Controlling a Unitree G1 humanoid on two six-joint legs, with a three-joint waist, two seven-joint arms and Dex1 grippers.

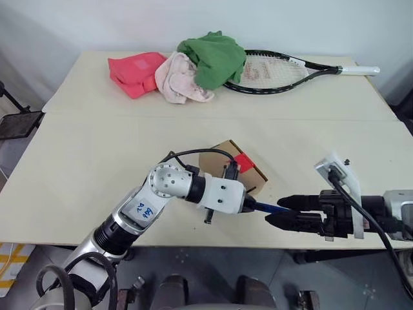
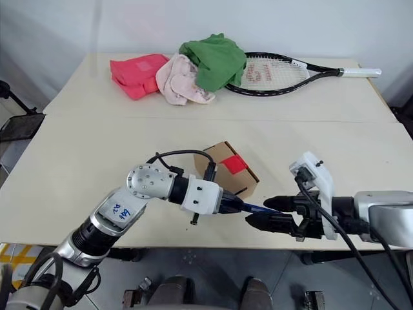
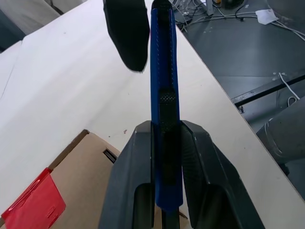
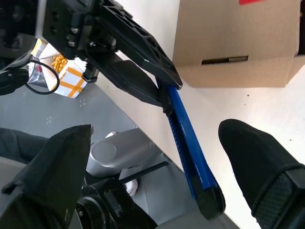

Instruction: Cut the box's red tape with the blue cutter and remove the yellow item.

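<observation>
Cutter in blue: your left gripper [image 1: 247, 205] clamps the blue cutter [image 1: 266, 208] at lower centre of the head view, just below the box [image 1: 219, 163] with its red tape [image 1: 243, 162], while your right gripper [image 1: 273, 211], fingers spread wide, brackets the cutter's free end without gripping.

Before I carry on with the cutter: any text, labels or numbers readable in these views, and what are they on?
White sticker on the left forearm: handwritten blue marks, too unclear to read.
Tennis racket strings: a red printed logo, too small to read.
Box, red tape, blue cutter: no text visible.
</observation>
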